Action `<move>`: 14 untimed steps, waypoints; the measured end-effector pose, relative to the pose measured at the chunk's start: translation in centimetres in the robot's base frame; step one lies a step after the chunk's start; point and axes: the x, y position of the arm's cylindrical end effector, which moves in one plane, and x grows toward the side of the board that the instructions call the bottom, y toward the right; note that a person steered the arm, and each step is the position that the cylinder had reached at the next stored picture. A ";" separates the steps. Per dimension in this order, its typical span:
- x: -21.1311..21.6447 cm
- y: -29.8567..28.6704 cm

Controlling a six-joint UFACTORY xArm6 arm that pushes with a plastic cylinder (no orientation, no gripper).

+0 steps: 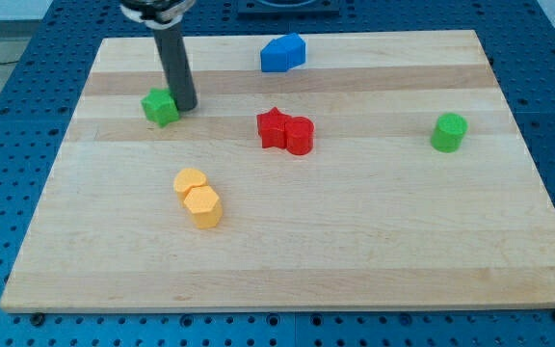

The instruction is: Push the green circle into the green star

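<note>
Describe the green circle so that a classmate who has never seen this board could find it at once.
Start at the wooden board and go to its right edge in the view, about mid-height. The green circle stands there alone, a short round block. The other green block, the green star, sits far left against my tip.

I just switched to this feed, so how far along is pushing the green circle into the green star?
Nothing looks done: the green circle sits at the view's right, far from the green star at the left. In hand: my tip rests beside the star's right side, not at the circle. Left: reach the circle and push it leftward past the red star and red cylinder.
</note>
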 end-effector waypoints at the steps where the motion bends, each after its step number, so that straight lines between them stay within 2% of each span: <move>1: 1.2 -2.7; 3: 2.6 -6.0; 4: 0.2 -1.2; 5: -1.4 10.6; 7: -0.9 36.1; 8: 2.5 38.9; 10: 10.7 36.5; 11: 13.0 34.1; 13: 11.5 47.4; 14: 8.5 44.9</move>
